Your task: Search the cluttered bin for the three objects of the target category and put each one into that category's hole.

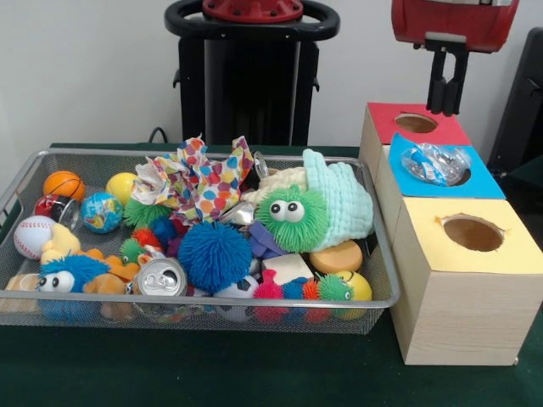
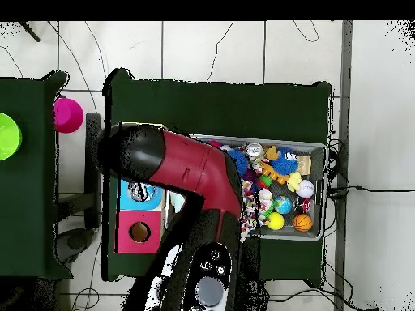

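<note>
Nearest the camera, the yellow-topped box [image 1: 469, 280] stands beside the bin [image 1: 195, 298], which is heaped with balls, fuzzy toys and a can [image 1: 160, 278]. Behind it, a crumpled clear wrapper [image 1: 433, 163] sits on the hole [image 1: 462, 176] in the blue top. Above the yellow-topped box hangs the gripper [image 1: 445, 108], fingers close together and holding nothing.

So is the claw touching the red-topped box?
Apart. In the front view the claw hangs over the yellow-topped box, with open space between tips and box.
</note>
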You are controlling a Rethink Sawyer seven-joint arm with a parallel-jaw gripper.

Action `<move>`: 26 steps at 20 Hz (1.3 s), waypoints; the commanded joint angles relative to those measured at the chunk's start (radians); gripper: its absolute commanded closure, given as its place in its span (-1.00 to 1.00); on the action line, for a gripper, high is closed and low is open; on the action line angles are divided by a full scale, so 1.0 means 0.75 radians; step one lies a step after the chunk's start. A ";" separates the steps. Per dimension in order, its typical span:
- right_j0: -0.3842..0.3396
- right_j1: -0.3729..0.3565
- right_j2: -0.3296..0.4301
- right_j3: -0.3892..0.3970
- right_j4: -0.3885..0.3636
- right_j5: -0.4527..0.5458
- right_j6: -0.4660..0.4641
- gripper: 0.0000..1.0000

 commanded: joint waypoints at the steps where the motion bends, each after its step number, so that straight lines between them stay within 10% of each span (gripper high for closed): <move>1: -0.019 0.099 0.078 0.169 0.008 -0.156 0.306 1.00; 26: -0.017 0.074 0.138 0.246 0.092 -0.138 0.283 1.00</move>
